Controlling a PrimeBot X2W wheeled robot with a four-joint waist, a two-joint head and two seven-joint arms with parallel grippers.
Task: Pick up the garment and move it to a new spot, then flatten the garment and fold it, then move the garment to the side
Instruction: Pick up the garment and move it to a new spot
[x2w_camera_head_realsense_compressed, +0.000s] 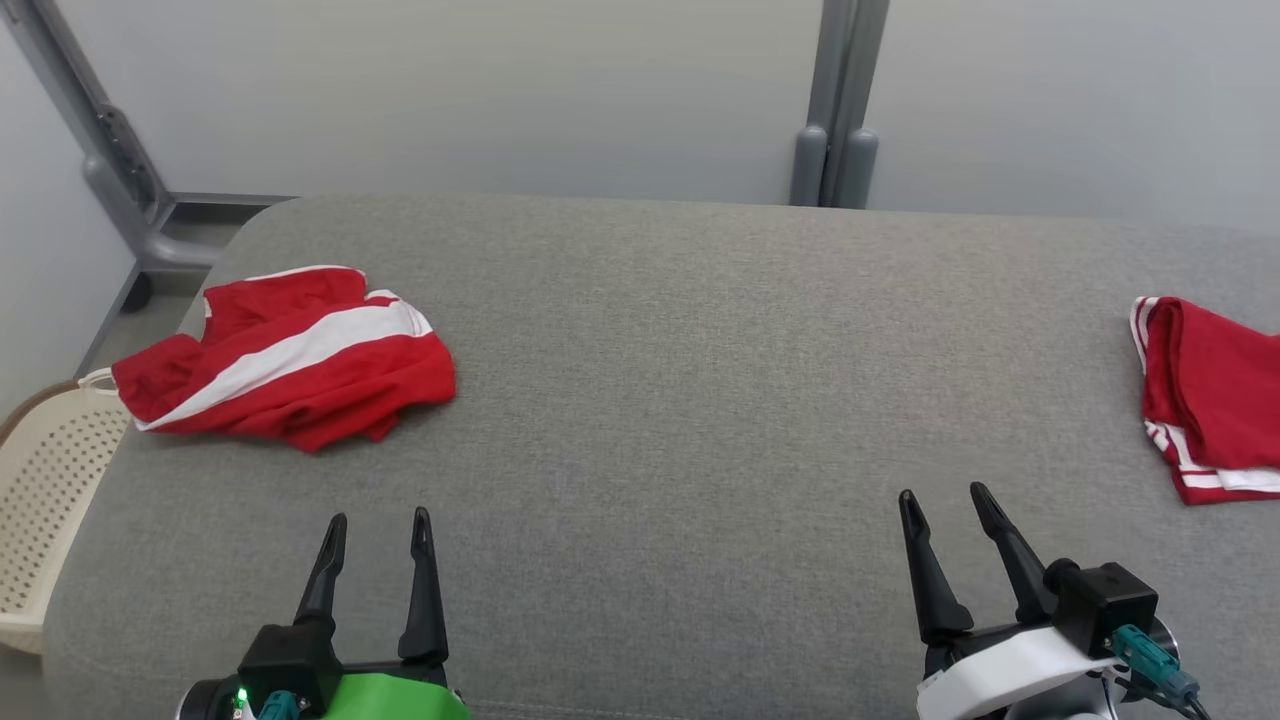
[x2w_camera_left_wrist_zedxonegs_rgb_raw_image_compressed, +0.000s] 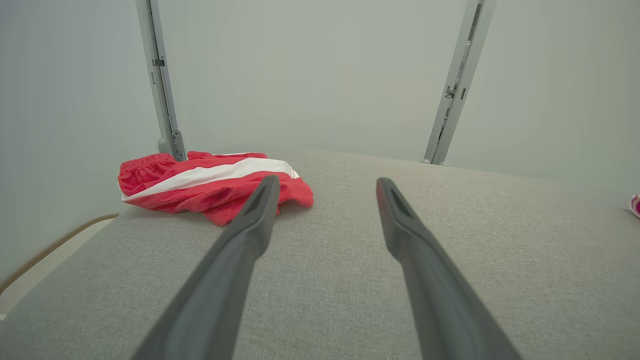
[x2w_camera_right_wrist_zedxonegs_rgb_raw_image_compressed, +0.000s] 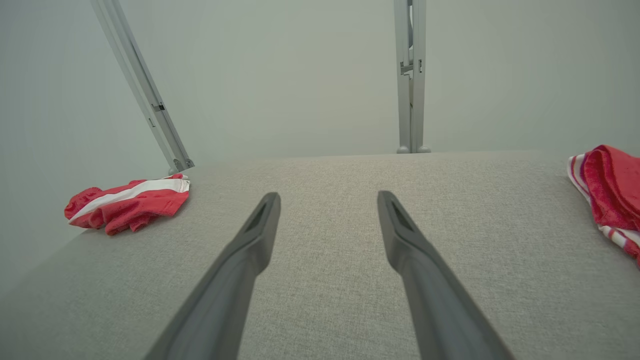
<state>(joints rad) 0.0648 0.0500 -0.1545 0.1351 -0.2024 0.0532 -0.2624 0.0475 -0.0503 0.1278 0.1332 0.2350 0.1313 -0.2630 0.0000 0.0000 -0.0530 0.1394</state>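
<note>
Seemingly poised to begin, the left claw (x2w_camera_head_realsense_compressed: 378, 517) and right claw (x2w_camera_head_realsense_compressed: 942, 493) hover wide and empty over the tabletop's (x2w_camera_head_realsense_compressed: 680, 380) near edge. The crumpled red garment (x2w_camera_head_realsense_compressed: 290, 355) (white-striped) lies at its far-left corner, likely awaiting pickup. A second garment (x2w_camera_head_realsense_compressed: 1210, 400) sits folded at its right edge.

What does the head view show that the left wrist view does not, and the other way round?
Head view adds the right end effector, open, and the perforated wall of the cream basket. Left wrist view adds the gathered waistband of the crumpled red garment. Both show that garment, the open left end effector and the grey surface.
</note>
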